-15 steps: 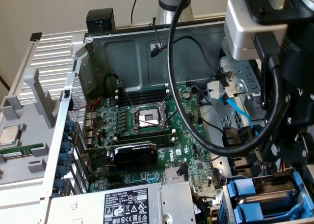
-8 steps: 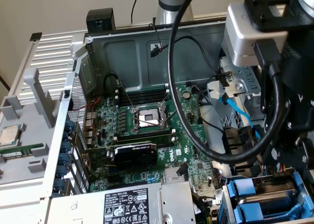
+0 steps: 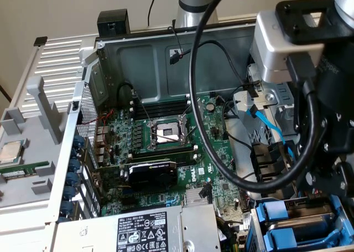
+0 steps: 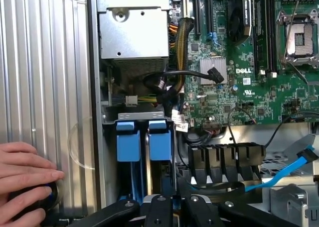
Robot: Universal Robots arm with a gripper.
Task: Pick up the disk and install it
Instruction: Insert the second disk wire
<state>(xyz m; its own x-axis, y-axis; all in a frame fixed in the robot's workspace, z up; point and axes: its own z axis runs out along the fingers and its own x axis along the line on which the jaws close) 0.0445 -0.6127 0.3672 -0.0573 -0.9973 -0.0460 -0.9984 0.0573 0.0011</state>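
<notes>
At near right of chassis, claw [image 4: 167, 207] is shut, apparently on disk [image 4: 158, 137] in blue-carrier bay; insertion judged best kept square w/ bay rails.

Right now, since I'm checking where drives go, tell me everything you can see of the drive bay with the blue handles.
The drive bay is a grey metal cage in a corner of the open computer case, beside the power supply. Two light blue plastic handles sit side by side in it, parted by a dark gap. The black gripper hangs over its end; whether they touch cannot be told.
</notes>
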